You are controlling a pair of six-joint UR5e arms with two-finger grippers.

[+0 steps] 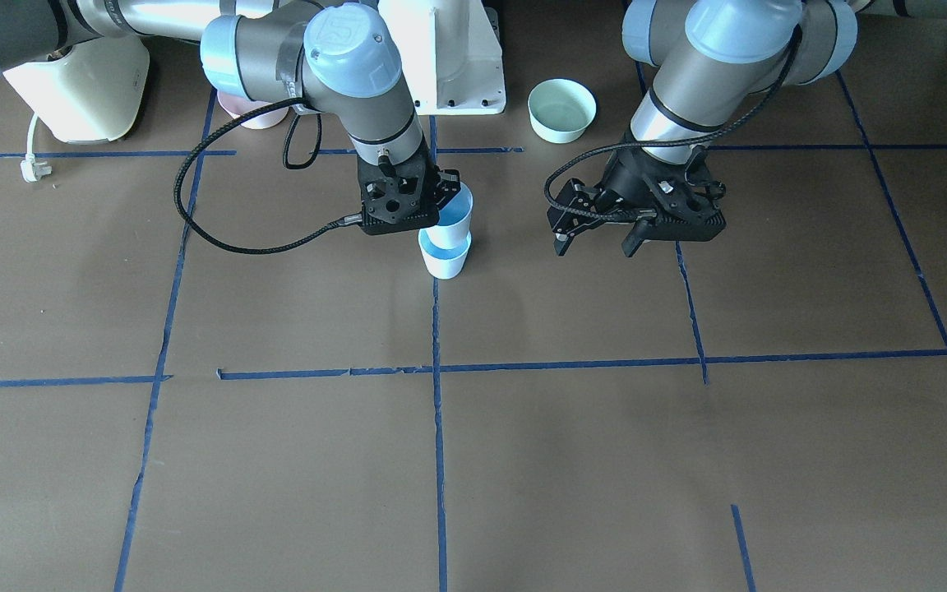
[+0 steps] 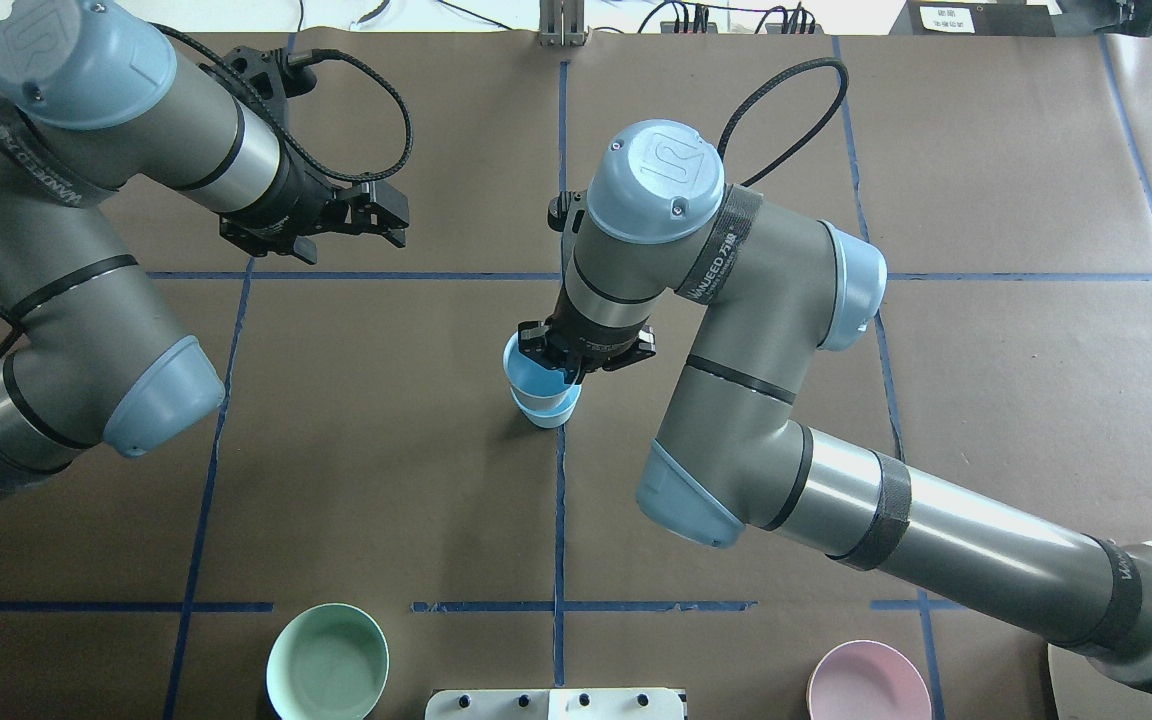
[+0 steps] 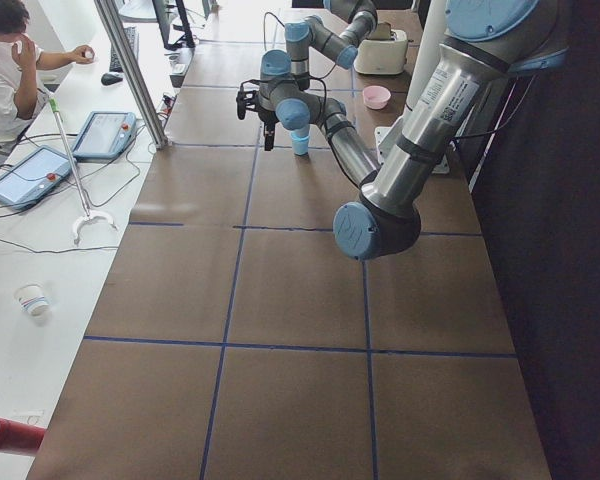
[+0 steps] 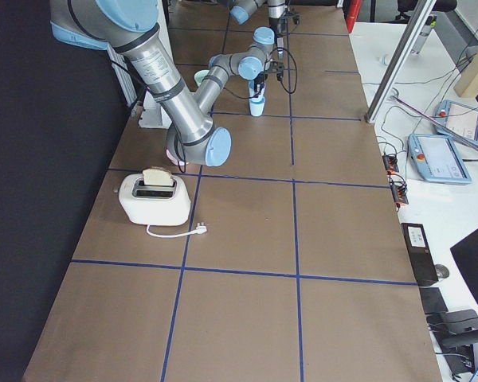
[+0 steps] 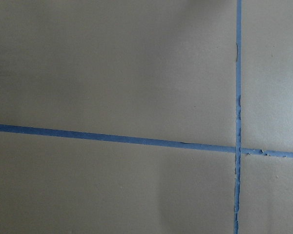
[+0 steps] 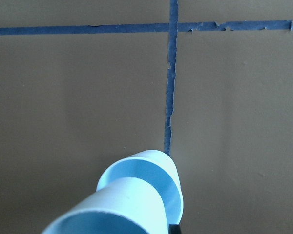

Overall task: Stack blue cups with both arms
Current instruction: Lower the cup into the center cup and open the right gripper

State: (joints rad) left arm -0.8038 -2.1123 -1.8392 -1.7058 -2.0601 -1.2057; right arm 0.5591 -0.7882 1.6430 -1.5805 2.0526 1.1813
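My right gripper (image 1: 441,215) is shut on the rim of a light-blue cup (image 1: 455,210) and holds it tilted. The cup's base sits in the mouth of a paler blue cup (image 1: 445,256) that stands on the table at the centre tape line. From overhead the held cup (image 2: 534,372) covers most of the lower cup (image 2: 548,413). Both cups fill the bottom of the right wrist view (image 6: 132,195). My left gripper (image 1: 597,240) is open and empty, hovering apart from the cups; overhead it (image 2: 398,222) is at the far left. The left wrist view shows only table and tape.
A pale green bowl (image 1: 561,109) and a pink bowl (image 2: 861,680) stand near the white pedestal base (image 1: 449,57). A cream toaster (image 1: 79,86) with its loose plug (image 1: 30,168) stands beyond my right arm. An operator (image 3: 5,60) sits at a side desk.
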